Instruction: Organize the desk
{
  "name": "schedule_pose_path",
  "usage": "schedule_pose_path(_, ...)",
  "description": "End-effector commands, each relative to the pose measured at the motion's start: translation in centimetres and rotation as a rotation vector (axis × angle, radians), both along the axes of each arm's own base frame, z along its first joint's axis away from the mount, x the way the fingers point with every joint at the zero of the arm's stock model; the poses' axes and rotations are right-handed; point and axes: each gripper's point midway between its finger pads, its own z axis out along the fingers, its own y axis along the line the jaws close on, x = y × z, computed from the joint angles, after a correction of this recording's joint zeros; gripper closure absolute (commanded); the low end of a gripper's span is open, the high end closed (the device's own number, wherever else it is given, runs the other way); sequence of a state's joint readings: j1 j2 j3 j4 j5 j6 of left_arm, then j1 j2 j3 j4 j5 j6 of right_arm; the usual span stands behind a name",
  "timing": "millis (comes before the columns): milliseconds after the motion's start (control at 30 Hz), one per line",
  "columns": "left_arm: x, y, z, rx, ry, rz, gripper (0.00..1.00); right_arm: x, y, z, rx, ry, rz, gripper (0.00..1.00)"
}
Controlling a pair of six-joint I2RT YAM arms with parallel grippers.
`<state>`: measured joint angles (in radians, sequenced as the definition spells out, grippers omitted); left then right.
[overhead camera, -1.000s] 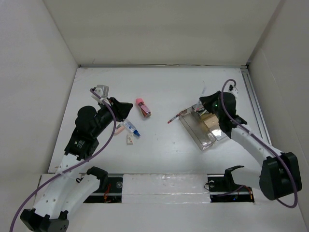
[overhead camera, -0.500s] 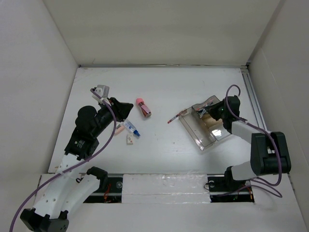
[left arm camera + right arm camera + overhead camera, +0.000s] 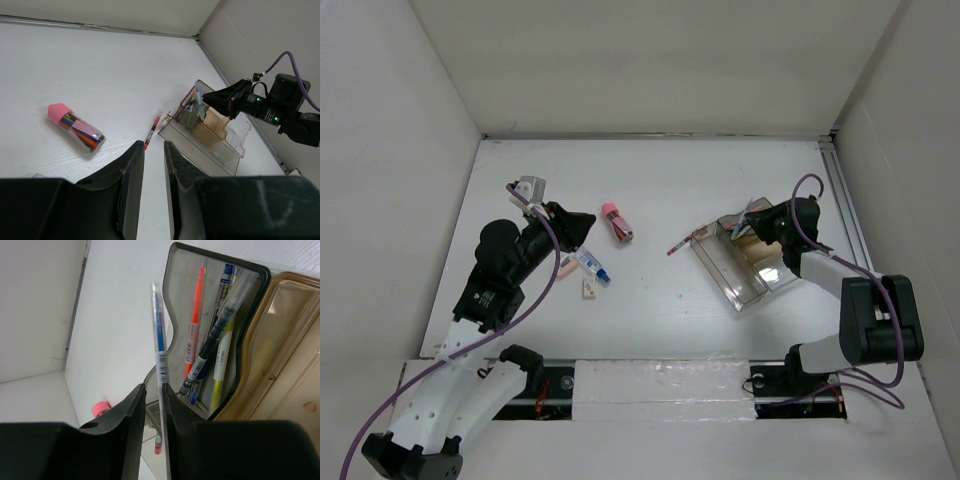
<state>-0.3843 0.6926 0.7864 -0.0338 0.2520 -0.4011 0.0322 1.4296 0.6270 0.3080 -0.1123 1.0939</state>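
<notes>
The white desk [image 3: 670, 180] holds a clear compartment tray [image 3: 720, 275] at the right. My right gripper [image 3: 752, 222] is low at the tray's far end. In the right wrist view its jaws [image 3: 154, 395] stand a little apart. A blue pen [image 3: 159, 340] stands upright between them and leans on the right finger, with a gap to the left finger. It stands in the pen compartment [image 3: 175, 300], which holds several pens. My left gripper [image 3: 588, 228] hovers at the left, narrowly open and empty [image 3: 154, 150].
A pink-capped tube [image 3: 616, 222] and a red pen [image 3: 682, 243] lie mid-desk. A small blue-white tube [image 3: 592, 265] and a small white block [image 3: 588, 288] lie by the left gripper. A metal rail [image 3: 845, 210] runs along the right edge. White walls enclose the desk.
The right arm has folded down from above the tray, and its gripper has come to the tray's far end with the blue pen. The left arm has not moved.
</notes>
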Motion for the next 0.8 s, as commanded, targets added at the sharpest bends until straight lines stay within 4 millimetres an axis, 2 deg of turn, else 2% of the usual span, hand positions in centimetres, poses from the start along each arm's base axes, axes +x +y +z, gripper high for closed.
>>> schedule_pose_path(0,-0.2,0.1,2.9,-0.033,-0.091,-0.004,0.81,0.5,-0.7,2.2,-0.013,-0.081,-0.028,0.74)
schedule_pose_path(100,0.0,0.0,2.8,-0.031,-0.084,-0.002,0.81,0.2,-1.0,2.4,-0.023,-0.088,-0.042,0.74)
schedule_pose_path(133,0.0,0.0,2.7,-0.03,-0.081,-0.008,0.81,0.0,-0.4,2.4,-0.025,-0.092,-0.02,0.67)
schedule_pose_path(233,-0.1,0.1,2.8,-0.034,-0.089,0.0,0.81,-0.3,0.4,3.3,-0.054,-0.106,0.004,0.66)
schedule_pose_path(300,0.1,0.2,2.8,-0.031,-0.084,0.007,0.81,-1.2,2.5,4.3,-0.084,-0.14,0.04,0.73)
schedule_pose_path(333,0.1,0.1,2.8,-0.029,-0.083,0.001,0.81,-1.4,2.7,6.0,-0.122,-0.194,0.022,0.79)
schedule_pose_path(367,0.1,0.0,2.6,-0.027,-0.077,-0.005,0.81,-1.9,3.7,6.5,-0.137,-0.204,0.041,0.8)
schedule_pose_path(400,0.0,-0.1,2.6,-0.028,-0.077,-0.01,0.81,-2.5,6.2,7.7,-0.151,-0.228,0.091,0.83)
schedule_pose_path(433,0.0,-0.1,2.7,-0.032,-0.083,-0.01,0.81,-2.6,6.1,8.6,-0.202,-0.244,0.056,0.91)
schedule_pose_path(500,0.2,0.0,2.9,-0.032,-0.085,0.0,0.81,-3.6,7.7,8.5,-0.253,-0.222,0.076,1.0)
schedule_pose_path(633,0.0,-0.1,2.7,-0.032,-0.08,-0.011,0.81,-3.0,7.5,8.9,-0.3,-0.227,0.076,1.0)
schedule_pose_path(667,-0.1,0.0,2.8,-0.033,-0.088,-0.005,0.81,-2.9,7.6,8.1,-0.321,-0.206,0.09,1.0)
schedule_pose_path(700,0.0,0.1,3.0,-0.034,-0.089,0.003,0.81,-2.1,6.4,7.6,-0.357,-0.175,0.073,1.0)
schedule_pose_path(767,0.1,0.0,2.8,-0.031,-0.08,0.0,0.81,-1.5,6.3,7.0,-0.39,-0.15,0.093,0.98)
